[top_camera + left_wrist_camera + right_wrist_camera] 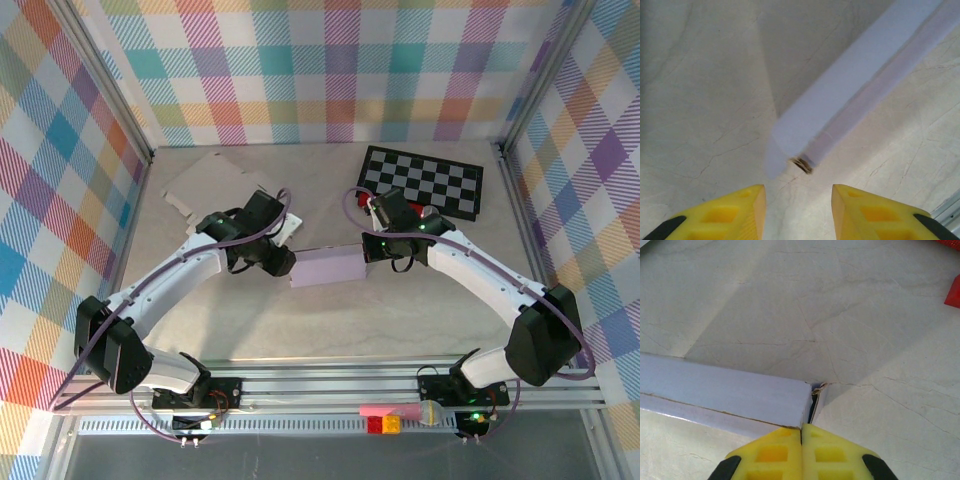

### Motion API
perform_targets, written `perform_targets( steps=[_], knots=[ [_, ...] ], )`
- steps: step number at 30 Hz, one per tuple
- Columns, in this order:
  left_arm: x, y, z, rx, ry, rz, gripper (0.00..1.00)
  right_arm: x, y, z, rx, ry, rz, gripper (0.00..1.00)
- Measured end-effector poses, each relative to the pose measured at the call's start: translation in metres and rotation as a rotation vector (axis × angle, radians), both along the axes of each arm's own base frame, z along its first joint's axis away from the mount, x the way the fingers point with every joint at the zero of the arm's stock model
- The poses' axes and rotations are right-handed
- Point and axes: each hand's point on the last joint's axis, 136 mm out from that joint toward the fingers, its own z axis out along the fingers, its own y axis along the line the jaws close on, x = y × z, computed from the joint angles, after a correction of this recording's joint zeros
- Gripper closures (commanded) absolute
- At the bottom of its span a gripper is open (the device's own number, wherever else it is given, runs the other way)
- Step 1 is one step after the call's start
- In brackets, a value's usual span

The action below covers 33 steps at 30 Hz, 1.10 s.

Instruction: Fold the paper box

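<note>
Worktop (330, 330): checkerboard (425, 180) back right, flat cardboard sheets (205, 180) back left, both well clear of the job. Paper box (329, 267) is held up over mid-worktop, lavender, long axis left-right, between the two arms. It looks formed into a tube, so I judge the end closures are what's left.

Left fingers (735, 215) are parted with nothing between them, and the box's left end sits just ahead. Right fingers (832, 452) are pressed fully together with their tips at the box's right end corner. Can't tell if a flap edge is pinched.

To do the step well: use the right side as a backstop, push the left end flap (777, 150) in square along the long axis and keep the box level in the air, no twisting.

Box interior isn't visible, contents unknown. Red block (954, 292) sits off to the right, apart from the box.
</note>
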Motion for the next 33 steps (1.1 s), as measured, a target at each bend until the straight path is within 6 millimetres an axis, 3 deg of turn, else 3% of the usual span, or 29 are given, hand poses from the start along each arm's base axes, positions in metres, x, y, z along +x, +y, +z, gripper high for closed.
perform_targets(
  steps=[8, 20, 33],
  knots=[
    [0.008, 0.010, 0.004, -0.009, -0.006, 0.024, 0.64, 0.000, 0.000, 0.000, -0.003, 0.004, 0.000, 1.00],
    [0.008, 0.002, -0.001, -0.020, 0.035, -0.031, 0.69, 0.001, 0.001, 0.000, -0.003, 0.004, 0.000, 1.00],
    [0.013, 0.001, -0.010, -0.003, 0.053, -0.045, 0.90, 0.001, 0.000, 0.000, -0.004, 0.006, 0.000, 1.00]
  ],
)
